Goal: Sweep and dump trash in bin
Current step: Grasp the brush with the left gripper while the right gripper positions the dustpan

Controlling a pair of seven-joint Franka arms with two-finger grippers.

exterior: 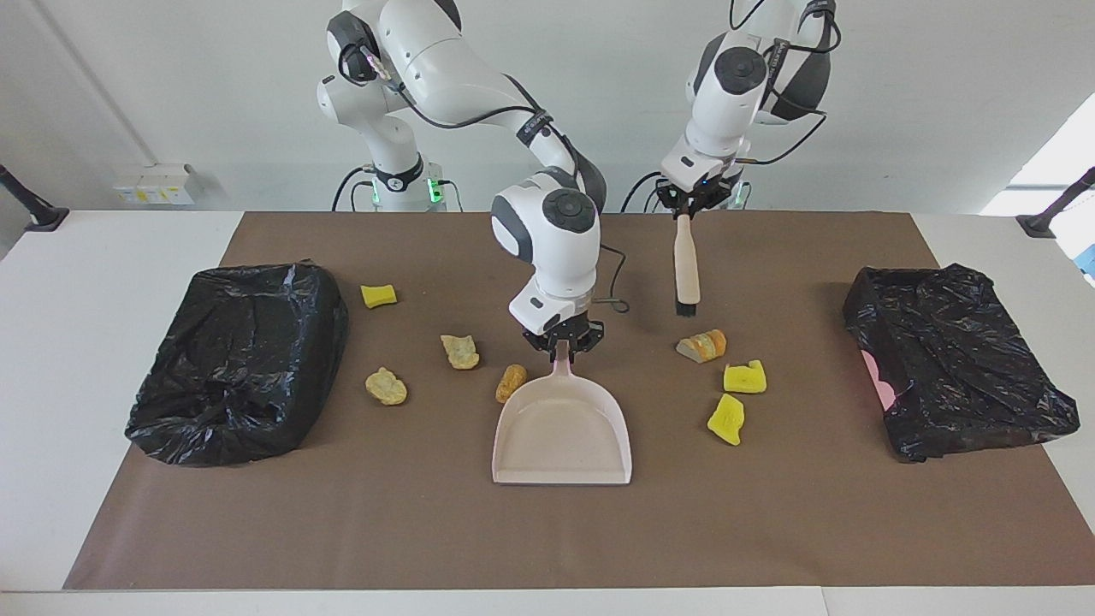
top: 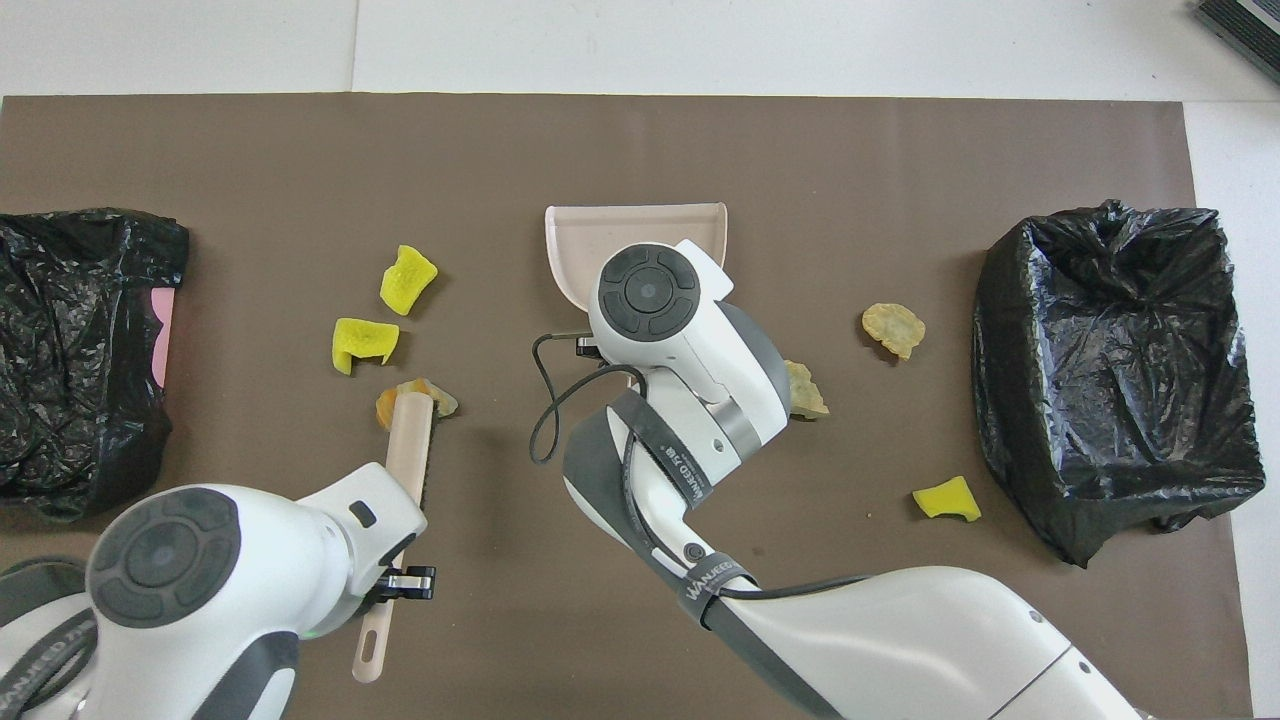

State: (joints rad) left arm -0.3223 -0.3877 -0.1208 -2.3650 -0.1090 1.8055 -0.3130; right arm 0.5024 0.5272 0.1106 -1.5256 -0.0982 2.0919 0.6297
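My right gripper [exterior: 562, 342] is shut on the handle of the beige dustpan [exterior: 562, 432], which lies flat mid-mat and also shows in the overhead view [top: 600, 225]. My left gripper [exterior: 684, 205] is shut on the beige brush [exterior: 686, 265], bristles down over the mat beside a striped bread piece [exterior: 702, 346]. The trash lies loose on the mat: two yellow chunks [exterior: 744, 377] [exterior: 726, 419] by that bread piece, an orange-brown lump [exterior: 511, 382] against the dustpan's side, two tan lumps [exterior: 460, 352] [exterior: 386, 387] and a yellow chunk [exterior: 378, 295].
A bin lined with a black bag [exterior: 239, 359] stands at the right arm's end of the brown mat. Another black-bagged bin [exterior: 954, 368], with some pink showing, stands at the left arm's end. A cable [top: 545, 400] hangs from the right wrist.
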